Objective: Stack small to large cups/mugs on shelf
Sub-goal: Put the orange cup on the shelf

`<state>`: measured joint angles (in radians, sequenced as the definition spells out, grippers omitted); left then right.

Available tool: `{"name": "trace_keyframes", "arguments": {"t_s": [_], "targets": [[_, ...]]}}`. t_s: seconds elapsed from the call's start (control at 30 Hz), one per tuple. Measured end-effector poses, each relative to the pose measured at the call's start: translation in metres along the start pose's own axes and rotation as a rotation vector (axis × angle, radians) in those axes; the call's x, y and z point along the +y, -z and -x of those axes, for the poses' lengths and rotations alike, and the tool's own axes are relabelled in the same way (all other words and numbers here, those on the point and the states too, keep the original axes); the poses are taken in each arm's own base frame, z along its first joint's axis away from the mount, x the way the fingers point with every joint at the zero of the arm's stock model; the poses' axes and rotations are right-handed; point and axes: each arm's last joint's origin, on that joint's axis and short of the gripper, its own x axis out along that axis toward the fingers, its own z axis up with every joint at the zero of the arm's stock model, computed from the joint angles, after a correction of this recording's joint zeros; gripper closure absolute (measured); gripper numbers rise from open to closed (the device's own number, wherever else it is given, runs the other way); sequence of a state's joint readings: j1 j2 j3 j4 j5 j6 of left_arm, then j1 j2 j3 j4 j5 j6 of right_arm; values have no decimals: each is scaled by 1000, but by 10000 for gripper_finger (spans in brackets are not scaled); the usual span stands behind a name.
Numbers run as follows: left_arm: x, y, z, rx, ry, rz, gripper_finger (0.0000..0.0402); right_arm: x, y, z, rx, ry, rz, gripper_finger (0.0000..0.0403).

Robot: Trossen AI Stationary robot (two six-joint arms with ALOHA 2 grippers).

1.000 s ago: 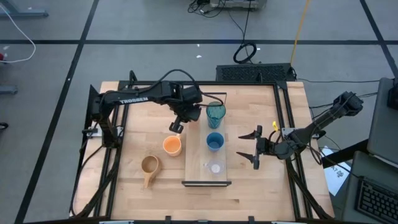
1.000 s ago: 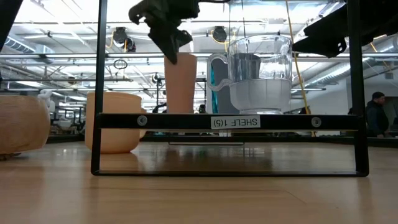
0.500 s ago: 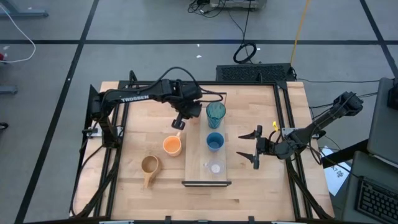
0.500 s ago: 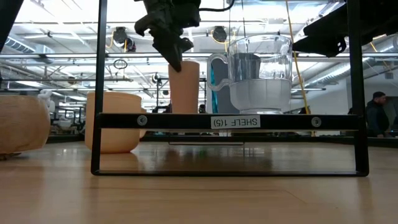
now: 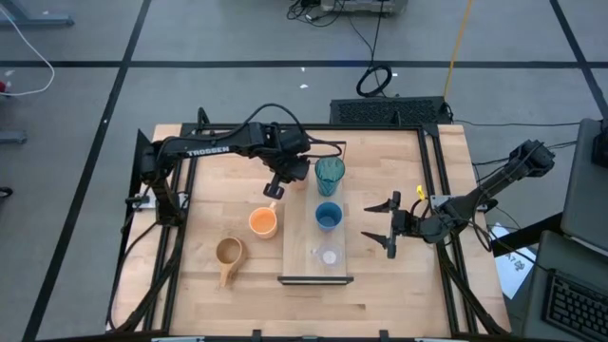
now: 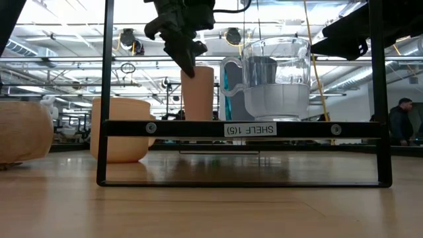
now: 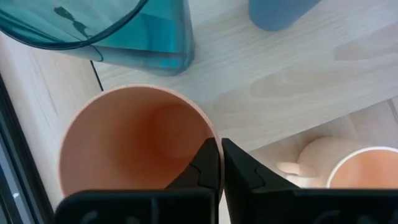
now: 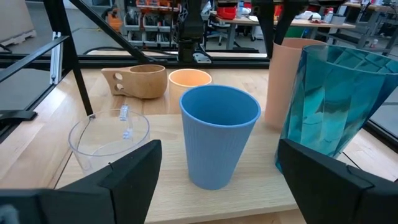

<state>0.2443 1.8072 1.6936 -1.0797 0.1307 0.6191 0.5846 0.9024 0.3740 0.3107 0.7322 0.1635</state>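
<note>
My left gripper (image 7: 221, 149) is shut on the rim of the orange cup (image 7: 130, 143), which stands upright just left of the teal tumbler (image 5: 330, 174) at the shelf's (image 5: 299, 247) far end. My arm hides the cup in the high view. The blue cup (image 5: 328, 216) and the clear mug (image 5: 329, 256) stand on the shelf board on their bases. Left of the shelf, the orange mug (image 5: 263, 221) and the tan handled mug (image 5: 229, 253) sit on the tabletop. My right gripper (image 5: 389, 228) waits open to the right of the shelf. My left gripper pinches the orange cup's wall at the rim (image 7: 208, 134), one finger (image 7: 199, 168) inside the cup and the other (image 7: 245, 174) outside. The fingers slant down from above. The cup (image 6: 197, 92) stays upright; the shelf's near rail (image 6: 244, 129) hides its base.
The teal tumbler (image 7: 124, 31) stands very close beside the held cup. A dark metal frame (image 5: 432, 190) runs along the table's edges. Bare tabletop lies near the front edge (image 5: 313, 304). A person (image 6: 400, 122) stands far off in the room behind.
My left gripper, still shut on the orange cup, has sunk a little and gone slightly toward the table's right, toward the teal tumbler. The cup stayed upright. Over the last half second it has held still.
</note>
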Motion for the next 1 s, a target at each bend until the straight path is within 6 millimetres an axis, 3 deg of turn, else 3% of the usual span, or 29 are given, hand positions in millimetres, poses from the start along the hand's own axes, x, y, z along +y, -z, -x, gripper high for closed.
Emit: {"name": "trace_keyframes", "arguments": {"t_s": [0.33, 1.0], "targets": [[0, 0, 0, 0, -9, 2, 347, 0, 0, 0, -3, 0, -2, 92], [-2, -2, 0, -7, -2, 2, 333, 0, 0, 0, -1, 0, -1, 92]]}}
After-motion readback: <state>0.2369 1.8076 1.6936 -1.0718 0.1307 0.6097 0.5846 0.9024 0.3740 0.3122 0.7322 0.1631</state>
